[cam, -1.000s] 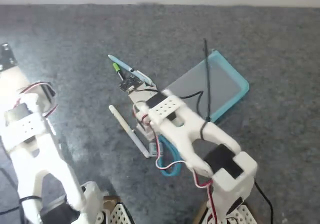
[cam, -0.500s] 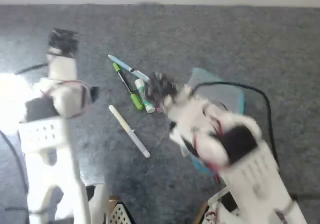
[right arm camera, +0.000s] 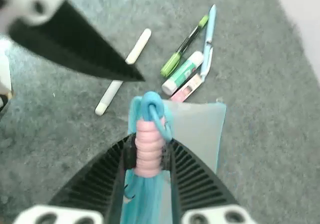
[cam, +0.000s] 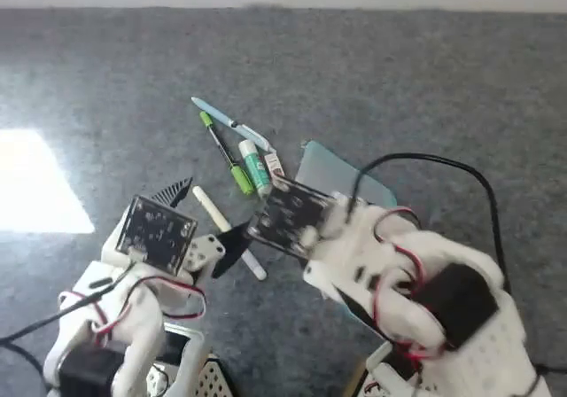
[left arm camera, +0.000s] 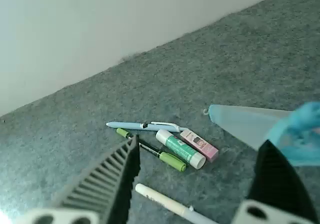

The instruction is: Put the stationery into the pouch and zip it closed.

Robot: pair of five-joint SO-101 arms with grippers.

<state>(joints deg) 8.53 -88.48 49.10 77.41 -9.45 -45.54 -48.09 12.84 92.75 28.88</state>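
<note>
Broadly, the grey felt table (cam: 461,78) holds everything, with the teal pouch (cam: 341,174) on the right arm's side. The right gripper (right arm camera: 149,142) is clamped on the pink-and-blue pull (right arm camera: 150,104) at the pouch's end, while the left gripper (left arm camera: 200,145) hangs above the table, jaws spread wide and holding nothing. Near the pouch lie a white marker (cam: 208,204), a light-blue pen (cam: 221,118), a green pen (cam: 223,155), a glue stick (cam: 254,168) and a small pink eraser (cam: 275,163), the last three close together.

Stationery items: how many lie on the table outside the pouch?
5. A blue pen on the far side; green pen, glue stick and pink eraser side by side next to it; white pen apart, on the near side. The pouch may hide more.
</note>
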